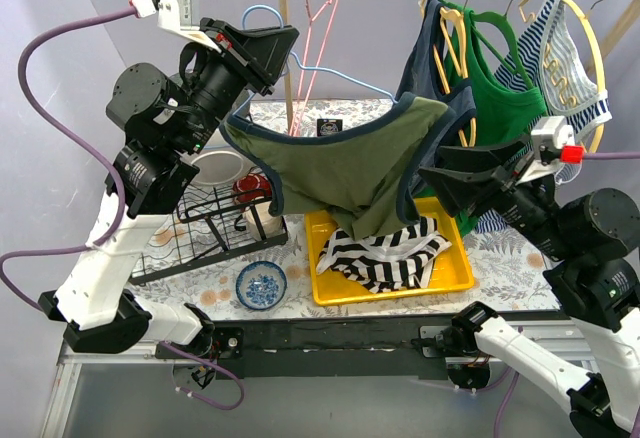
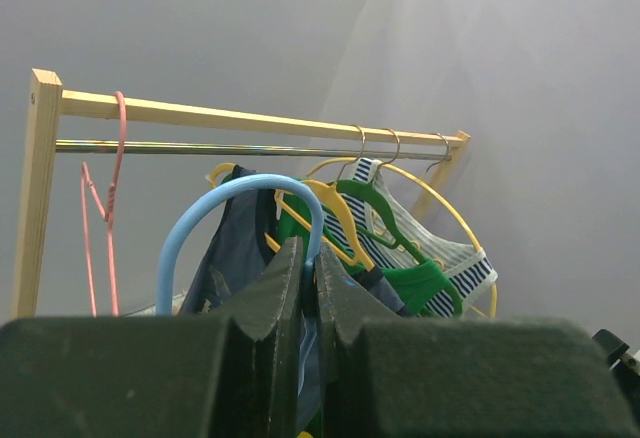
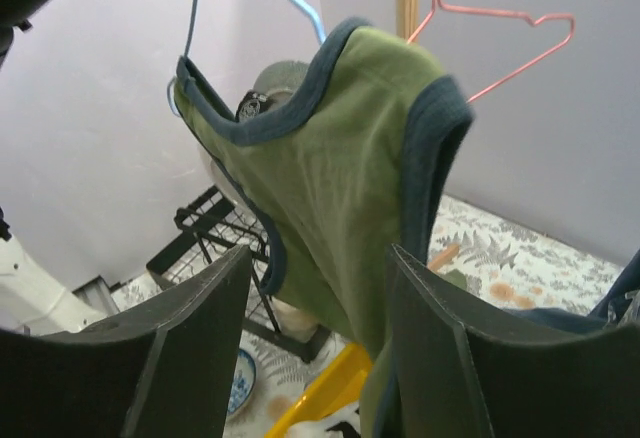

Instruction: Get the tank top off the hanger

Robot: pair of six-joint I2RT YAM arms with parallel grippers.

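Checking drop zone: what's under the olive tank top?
A yellow tray holding a striped garment. The olive tank top hides part of the tray's far edge.

- No text, brand, number or sign reads clearly in any view.
- Small black card [image 1: 328, 126] at the back of the desk [image 1: 510, 253]: white marks on it, too small to read.
- Round grey thing [image 3: 285, 70] in the right wrist view: dark patch with pale marks, blurred, illegible.
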